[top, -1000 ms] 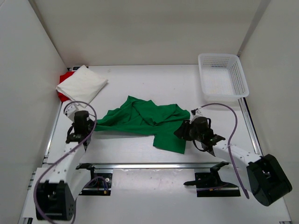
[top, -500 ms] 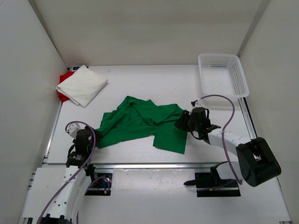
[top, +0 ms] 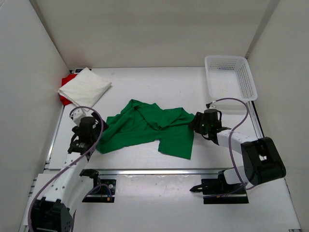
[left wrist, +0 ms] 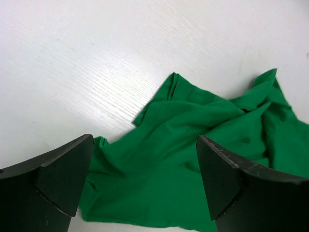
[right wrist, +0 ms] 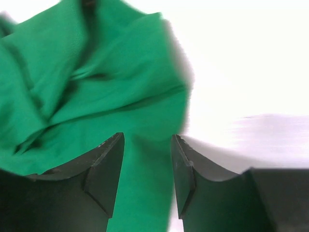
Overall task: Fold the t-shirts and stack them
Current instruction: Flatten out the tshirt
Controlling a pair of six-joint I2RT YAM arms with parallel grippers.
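Top external: crumpled green tee (top: 145, 128)

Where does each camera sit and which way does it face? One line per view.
Top external: above and behind the arms, looking down on the table and green t-shirt; both arms show.
Left wrist: on the left arm, facing the shirt's left edge; its open jaws show.
Right wrist: on the right arm, facing the shirt's right edge; its open jaws show.
All share the green t-shirt.
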